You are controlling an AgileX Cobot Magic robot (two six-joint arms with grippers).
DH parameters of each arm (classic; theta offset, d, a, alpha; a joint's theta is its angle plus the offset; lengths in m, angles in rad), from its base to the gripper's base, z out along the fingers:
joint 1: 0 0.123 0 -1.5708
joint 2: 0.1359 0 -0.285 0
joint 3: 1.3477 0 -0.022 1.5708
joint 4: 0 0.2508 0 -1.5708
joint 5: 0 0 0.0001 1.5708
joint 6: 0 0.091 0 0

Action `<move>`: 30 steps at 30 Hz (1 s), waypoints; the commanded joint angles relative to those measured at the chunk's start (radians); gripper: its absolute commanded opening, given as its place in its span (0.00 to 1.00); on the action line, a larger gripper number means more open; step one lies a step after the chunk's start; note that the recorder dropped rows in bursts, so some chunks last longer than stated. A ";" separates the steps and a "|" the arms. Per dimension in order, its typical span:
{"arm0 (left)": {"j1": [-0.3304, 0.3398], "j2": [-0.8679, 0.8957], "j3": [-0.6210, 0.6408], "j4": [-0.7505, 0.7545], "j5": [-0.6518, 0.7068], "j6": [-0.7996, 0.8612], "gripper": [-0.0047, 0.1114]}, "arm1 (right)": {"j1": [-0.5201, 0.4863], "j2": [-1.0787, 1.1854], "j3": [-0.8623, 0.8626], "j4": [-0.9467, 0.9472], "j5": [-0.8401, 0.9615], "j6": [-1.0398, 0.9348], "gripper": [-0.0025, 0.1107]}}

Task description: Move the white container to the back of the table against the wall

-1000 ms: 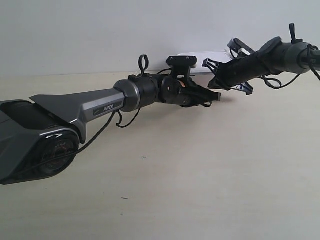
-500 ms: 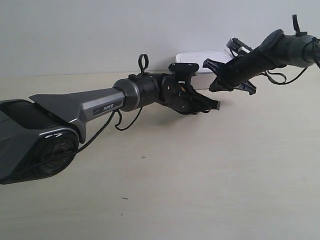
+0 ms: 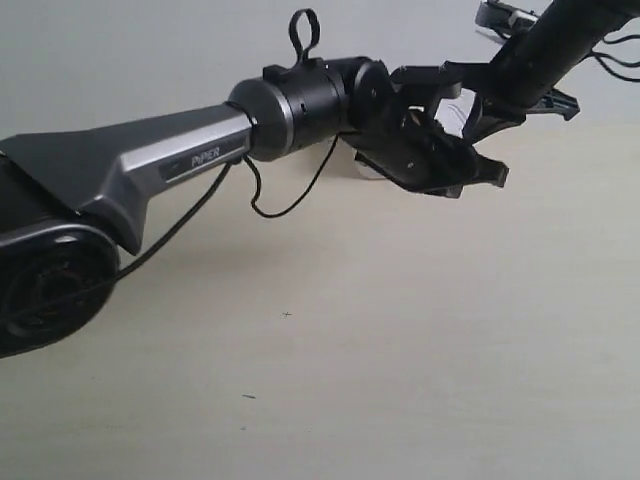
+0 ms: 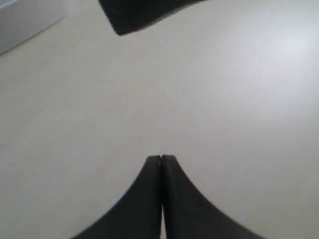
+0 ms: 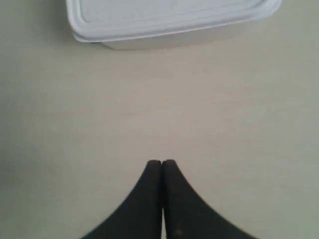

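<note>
The white container (image 5: 169, 17) lies lid-on on the pale table (image 5: 239, 114) in the right wrist view, a short way ahead of my right gripper (image 5: 162, 162), which is shut and empty. My left gripper (image 4: 161, 158) is also shut on nothing above bare tabletop; a pale grey-white edge (image 4: 22, 22), probably the container, shows in a corner of its view. In the exterior view both grippers hang in front of the container, and only white slivers of it (image 3: 456, 118) show by the wall (image 3: 150, 60).
The arm at the exterior view's left (image 3: 180, 165) stretches across the scene, its gripper (image 3: 490, 178) close under the other arm's gripper (image 3: 405, 73). A dark part, probably of the other arm (image 4: 144, 12), shows in the left wrist view. Tiny dark specks (image 3: 287, 315) dot the table.
Both arms have risen. The arm at the exterior view's left lifted its gripper up and rightward, covering the container. The other arm climbed to the top right.
</note>
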 commanded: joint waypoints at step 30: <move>0.213 -2.127 1.958 0.082 -0.576 0.082 0.04 | 0.001 -1.824 1.482 0.151 -0.385 -0.399 0.02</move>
